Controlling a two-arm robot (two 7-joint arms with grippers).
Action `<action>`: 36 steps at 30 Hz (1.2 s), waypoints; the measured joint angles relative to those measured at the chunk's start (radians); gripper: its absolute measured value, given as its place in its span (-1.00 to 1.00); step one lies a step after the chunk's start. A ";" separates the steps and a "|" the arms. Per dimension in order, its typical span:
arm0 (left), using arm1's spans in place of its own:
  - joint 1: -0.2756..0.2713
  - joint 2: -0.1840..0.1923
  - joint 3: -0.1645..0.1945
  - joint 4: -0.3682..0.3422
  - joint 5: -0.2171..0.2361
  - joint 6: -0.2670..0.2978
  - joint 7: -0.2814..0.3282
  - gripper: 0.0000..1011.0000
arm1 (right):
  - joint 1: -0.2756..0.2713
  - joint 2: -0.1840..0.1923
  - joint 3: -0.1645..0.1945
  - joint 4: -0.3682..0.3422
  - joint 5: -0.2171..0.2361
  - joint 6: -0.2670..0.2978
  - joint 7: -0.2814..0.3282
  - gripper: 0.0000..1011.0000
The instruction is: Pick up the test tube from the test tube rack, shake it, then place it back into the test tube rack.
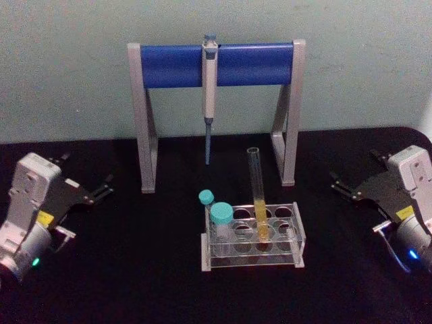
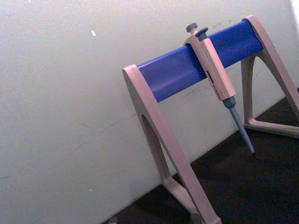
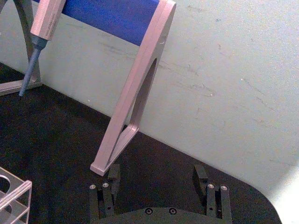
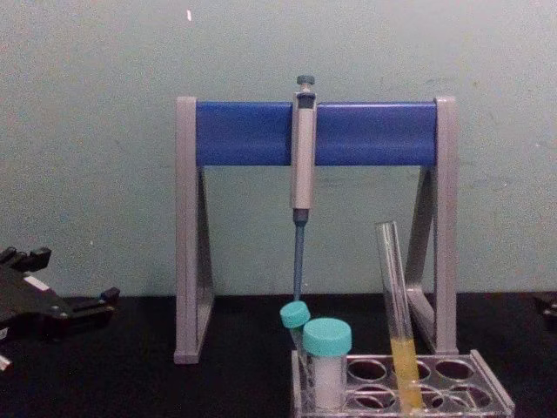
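Right claw (image 1: 356, 169) lies low over the black counter (image 1: 135, 283) on the robot's right side, jaws spread wide with nothing between them. The left claw (image 1: 86, 171) rests on the opposite side, likewise spread and empty. Between them, well apart from both, the test tube (image 1: 256, 179) stands in a hole near the middle of the test tube rack (image 1: 298, 229), leaning a touch, with yellow liquid in its lower part. Two teal-capped tubes (image 1: 221, 214) stand close by on its left, and the pipette stand (image 1: 175, 66) rises behind.

From where I stand, the pick-up has not begun. The right claw looks the better placed. I'd bring it in from the open right side and close gently on bare glass well above the rack. Then I'd lift along the tube's own lean, so it neither drags the rack nor knocks the capped tubes.
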 joint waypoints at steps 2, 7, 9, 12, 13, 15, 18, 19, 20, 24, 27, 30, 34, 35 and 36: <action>0.000 0.000 0.000 0.000 0.000 0.000 0.000 0.98 | 0.000 0.000 0.000 0.000 0.000 0.000 0.000 0.98; 0.000 0.000 0.000 0.000 0.000 0.000 0.000 0.98 | 0.000 0.000 0.000 0.000 0.000 0.000 0.000 0.98; 0.000 0.000 0.000 0.000 0.000 0.000 0.000 0.98 | 0.000 0.000 0.000 0.000 0.000 0.000 0.000 0.98; 0.000 0.000 0.000 0.000 0.000 0.000 0.000 0.98 | 0.000 0.000 0.000 0.000 0.000 0.000 0.000 0.98; 0.000 0.000 0.000 0.000 0.000 0.000 0.000 0.98 | 0.000 0.000 0.000 0.000 0.000 0.000 0.000 0.98; 0.000 0.000 0.000 0.000 0.000 0.000 0.000 0.98 | 0.000 0.000 0.000 0.000 0.000 0.000 0.000 0.98; 0.000 0.000 0.000 0.000 0.000 0.000 0.000 0.98 | 0.000 0.000 0.001 0.000 -0.001 0.000 0.000 0.98; 0.000 0.000 0.000 0.000 0.000 0.000 0.000 0.98 | -0.002 -0.002 0.005 0.000 -0.005 0.000 0.001 0.98; 0.000 0.000 0.000 0.000 0.000 0.000 0.000 0.98 | -0.002 -0.003 0.006 -0.001 -0.008 0.000 0.002 0.98; 0.000 0.000 0.000 0.000 0.000 0.000 0.000 0.98 | -0.007 -0.006 0.020 -0.002 -0.015 -0.008 0.014 0.98; 0.000 0.000 0.000 0.000 0.000 0.000 0.000 0.98 | -0.011 -0.008 0.026 -0.005 -0.016 -0.014 0.023 0.98; 0.000 0.000 0.000 0.000 0.000 0.000 0.000 0.98 | -0.016 -0.009 0.035 -0.013 -0.015 -0.023 0.033 0.98; 0.000 0.000 0.000 0.000 0.000 0.000 0.000 0.98 | -0.025 -0.009 0.048 -0.033 -0.012 -0.039 0.053 0.98; 0.000 0.000 0.000 0.000 0.000 0.000 0.000 0.98 | -0.026 -0.009 0.050 -0.037 -0.011 -0.043 0.057 0.98; 0.000 0.000 0.000 0.000 0.000 0.000 0.000 0.98 | -0.031 -0.008 0.054 -0.049 -0.007 -0.050 0.068 0.98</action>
